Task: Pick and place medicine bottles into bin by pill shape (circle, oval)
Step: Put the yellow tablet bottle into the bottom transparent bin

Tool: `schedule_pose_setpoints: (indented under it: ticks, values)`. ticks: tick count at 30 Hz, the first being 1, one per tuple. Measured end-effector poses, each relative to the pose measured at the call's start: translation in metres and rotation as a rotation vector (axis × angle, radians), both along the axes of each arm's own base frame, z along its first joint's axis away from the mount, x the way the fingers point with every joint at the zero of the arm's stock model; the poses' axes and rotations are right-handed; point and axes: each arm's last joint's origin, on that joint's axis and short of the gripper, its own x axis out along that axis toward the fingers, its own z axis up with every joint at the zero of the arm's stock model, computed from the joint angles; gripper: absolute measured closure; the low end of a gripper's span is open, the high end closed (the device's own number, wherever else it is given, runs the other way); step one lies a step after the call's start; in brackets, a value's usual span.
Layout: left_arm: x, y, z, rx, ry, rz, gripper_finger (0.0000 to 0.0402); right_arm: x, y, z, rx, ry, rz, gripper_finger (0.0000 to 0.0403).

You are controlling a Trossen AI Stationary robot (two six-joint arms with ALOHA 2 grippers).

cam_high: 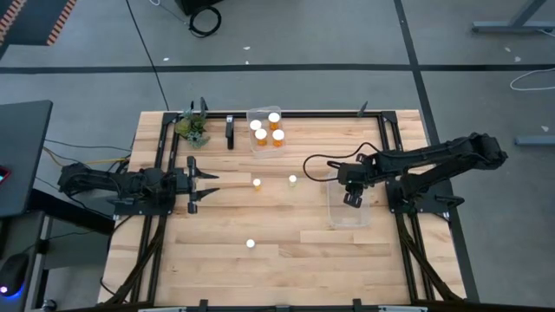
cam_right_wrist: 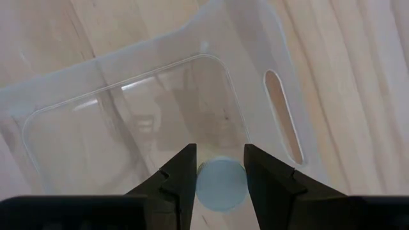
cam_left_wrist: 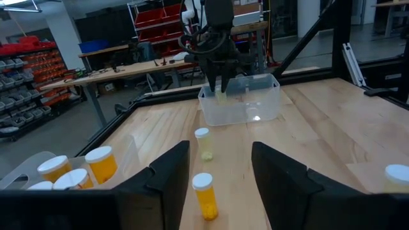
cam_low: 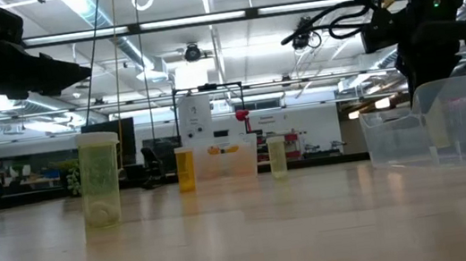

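My right gripper [cam_right_wrist: 220, 167] is shut on a medicine bottle with a round white cap [cam_right_wrist: 220, 183], over the clear bin [cam_high: 333, 213] at the table's right. The left wrist view shows the same gripper [cam_left_wrist: 220, 83] reaching down at that bin's rim. Three loose medicine bottles stand upright on the table [cam_high: 257, 183] [cam_high: 293, 179] [cam_high: 251, 243]. Several more stand in a second clear bin [cam_high: 253, 141] at the far edge. My left gripper [cam_high: 208, 184] waits open and level at the table's left, touching nothing. My right gripper pinches the bottle between its two fingers, which lie on opposite sides just beside the white cap [cam_right_wrist: 203, 182]. The fingers come from above, pointing steeply down. The bottle hangs upright below them inside the bin's outline. Whether its base touches the bin floor, I cannot tell.
A small green plant [cam_high: 192, 128] and a dark upright block [cam_high: 230, 132] stand at the far left of the table. A black frame runs along the table's edges. Bare wood lies between the loose bottles and the near edge.
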Motion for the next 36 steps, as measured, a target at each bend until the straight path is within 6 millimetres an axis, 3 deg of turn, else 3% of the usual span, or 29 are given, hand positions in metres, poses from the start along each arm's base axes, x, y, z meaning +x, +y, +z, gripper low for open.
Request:
schedule_pose_setpoints:
  ticks: [24, 36]
  values:
    - [0.000, 0.000, 0.000, 0.000, 0.000, 0.000, 0.0225, 0.001, 0.001, 0.000, 0.043, -0.015, -0.029, 0.0272]
    - [0.000, 0.000, 0.000, 0.000, 0.001, 0.000, 0.0224, 0.018, 0.001, 0.006, 0.054, -0.205, -0.035, 0.0272]
